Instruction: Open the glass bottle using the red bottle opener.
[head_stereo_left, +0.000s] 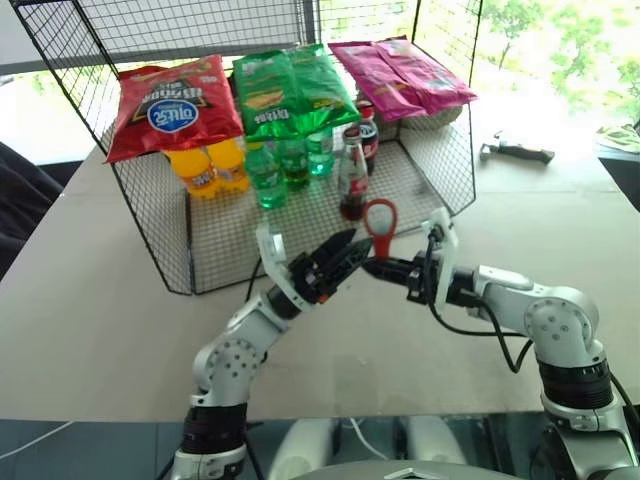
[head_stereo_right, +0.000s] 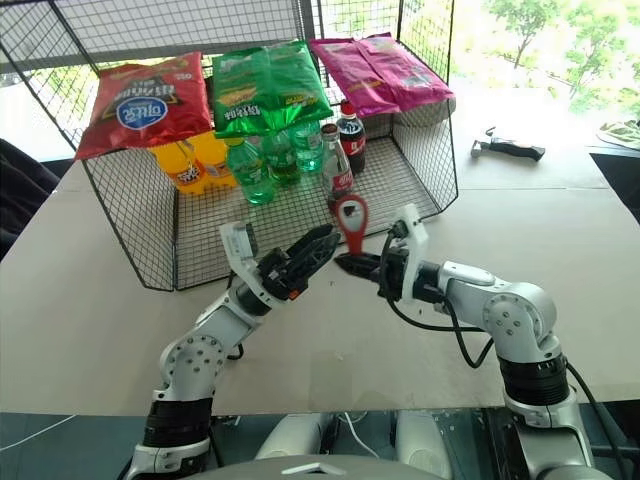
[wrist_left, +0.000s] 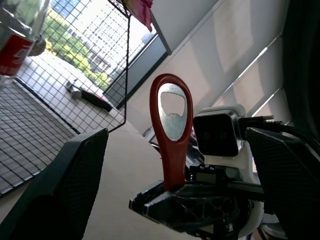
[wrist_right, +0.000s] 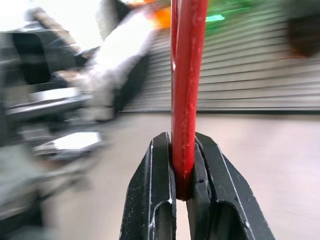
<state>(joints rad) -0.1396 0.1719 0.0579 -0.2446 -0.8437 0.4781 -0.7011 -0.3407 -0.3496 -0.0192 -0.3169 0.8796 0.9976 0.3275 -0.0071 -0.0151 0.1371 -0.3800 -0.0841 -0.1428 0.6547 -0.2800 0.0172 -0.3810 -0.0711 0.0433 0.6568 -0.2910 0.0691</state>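
Observation:
My right gripper (head_stereo_left: 375, 265) is shut on the handle of the red bottle opener (head_stereo_left: 380, 222), which stands upright with its ring head on top. In the right wrist view the two fingers clamp the red handle (wrist_right: 187, 75) edge-on. My left gripper (head_stereo_left: 340, 255) is open just left of the opener. Its fingers (wrist_left: 65, 190) stand wide apart with their tips just short of the opener (wrist_left: 172, 130), without touching it. The glass bottle (head_stereo_left: 352, 180), with its red label, stands upright in the wire basket (head_stereo_left: 230, 240) right behind the opener.
The basket holds orange bottles (head_stereo_left: 205, 170), green bottles (head_stereo_left: 270, 175) and a dark cola bottle (head_stereo_left: 367, 130). Snack bags (head_stereo_left: 290, 90) lie across its top. A black-handled tool (head_stereo_left: 515, 150) lies on the table (head_stereo_left: 90, 310) at the far right.

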